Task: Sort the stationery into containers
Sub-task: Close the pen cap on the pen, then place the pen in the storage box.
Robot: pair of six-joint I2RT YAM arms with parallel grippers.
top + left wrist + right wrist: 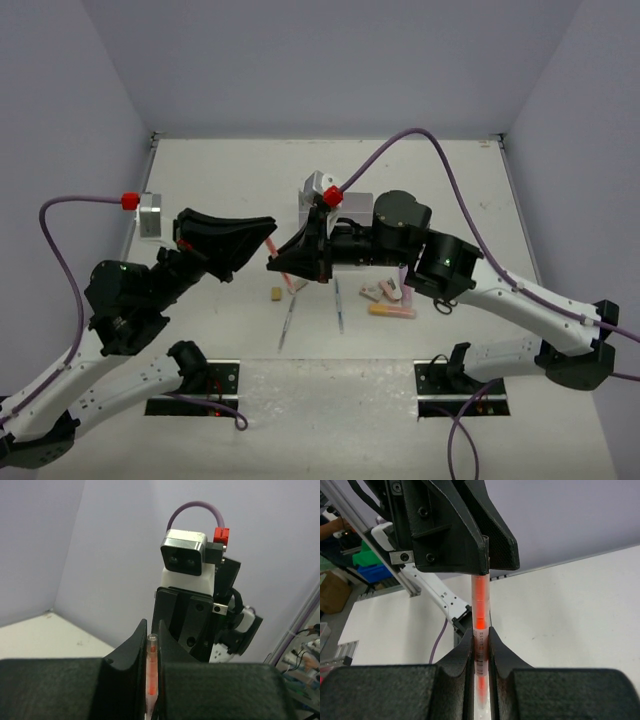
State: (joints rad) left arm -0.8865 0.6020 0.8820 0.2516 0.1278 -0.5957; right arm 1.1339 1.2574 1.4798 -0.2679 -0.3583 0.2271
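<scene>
So the left gripper (pixel 268 232) is pinched shut on one end of a thin orange pen (pixel 479 605), and the right gripper (pixel 481 640) is pinched on the pen's middle. The pen hangs in the air above the desk (pixel 200 170), its long axis running straight from one gripper to the other, so neither arm is nearer. It's a clear, slick plastic barrel with an orange core, held by matte black fingers. My guess is a handover: one side has to let go first. Below the right gripper lies a tan eraser (pixel 275 294).
</scene>
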